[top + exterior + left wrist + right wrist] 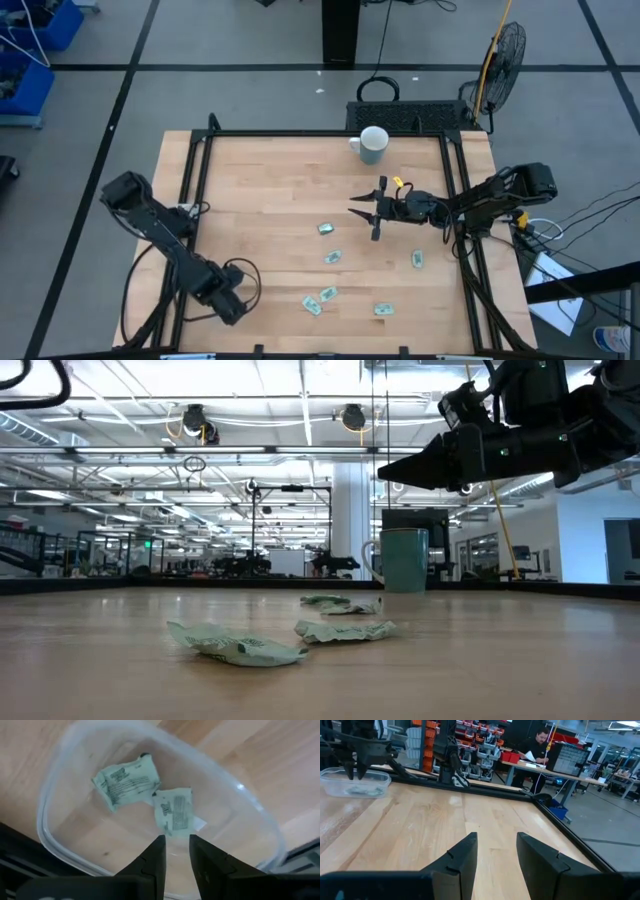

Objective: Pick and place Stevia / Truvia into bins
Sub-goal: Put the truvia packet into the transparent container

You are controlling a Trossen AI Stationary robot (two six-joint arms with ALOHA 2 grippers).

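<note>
Several pale green and white Stevia packets lie flat on the wooden table: (326, 228), (332, 257), (417, 259), (328, 294), (311, 305), (382, 310). The low view shows some of them (240, 648), (345, 630). The clear bin (60, 835) sits near the table's near left corner and holds two packets (127, 782), (175, 812). My left gripper (175, 852) hangs just above the bin, pointing down into it, open by a narrow gap and empty. My right gripper (362, 212) hovers high over the table's middle (430, 460), open and empty.
A teal mug (372, 145) stands near the far edge, also in the low view (403, 560). A black frame rail (455, 190) borders the table. A person sits at a desk beyond the table (537, 745). Bare wood (270, 190) lies between the arms.
</note>
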